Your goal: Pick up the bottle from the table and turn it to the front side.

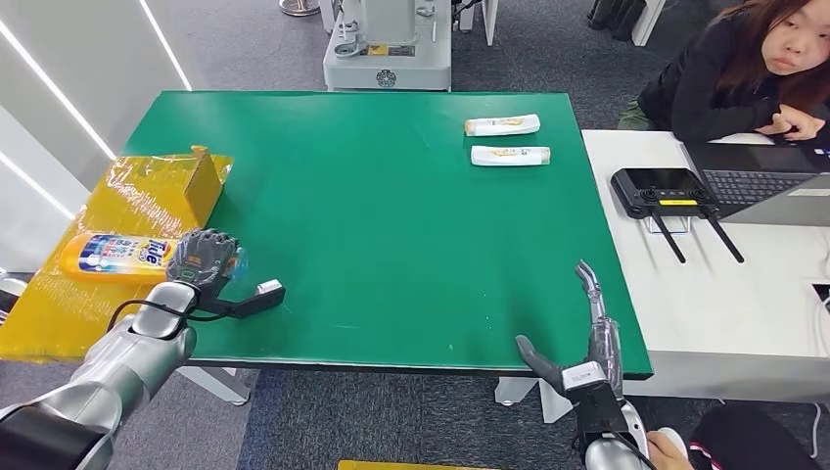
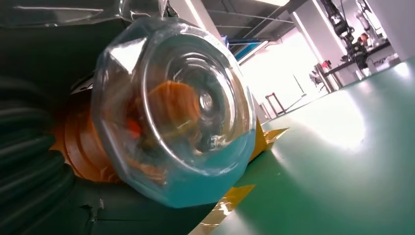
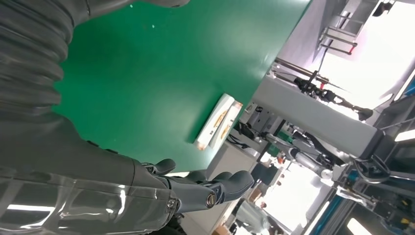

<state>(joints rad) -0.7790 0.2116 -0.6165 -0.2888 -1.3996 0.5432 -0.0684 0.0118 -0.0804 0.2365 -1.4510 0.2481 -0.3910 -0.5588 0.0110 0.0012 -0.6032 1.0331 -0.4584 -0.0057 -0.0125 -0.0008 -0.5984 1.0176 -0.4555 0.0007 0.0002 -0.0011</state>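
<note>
Left hand (image 1: 203, 259) wrapped around the capped end of the bottle (image 1: 115, 256), fingers curled over it right at the left edge of the green table (image 1: 391, 225). Lying on its side, that bottle: orange body, blue-and-white label facing up, resting on crinkly yellow wrapped sheeting (image 1: 59, 304) that hangs off the table's left side. Up close from the left wrist, a clear faceted end of the bottle (image 2: 171, 107) with orange behind it and the table showing blue-green through it low down, dark fingers (image 2: 29, 161) pressed against it.

Right hand (image 1: 579, 343) over by the near right corner, holding nothing, fingers straight and spread apart, thumb sticking out sideways. Same hand (image 3: 147, 191) in the right wrist view, hovering off the table edge.

Near the far right corner, two white tubes (image 1: 506, 139) lying side by side, well apart from the bottle. Yellow wrapped box (image 1: 171, 181) at the left edge behind the bottle.

Beside the right edge, a white desk (image 1: 705, 294) with a black controller (image 1: 664, 191) and a laptop (image 1: 759, 181), a person (image 1: 754, 69) in black leaning on it. Grey carpet floor (image 1: 294, 49), grey machine base (image 1: 389, 44) past the far edge.
</note>
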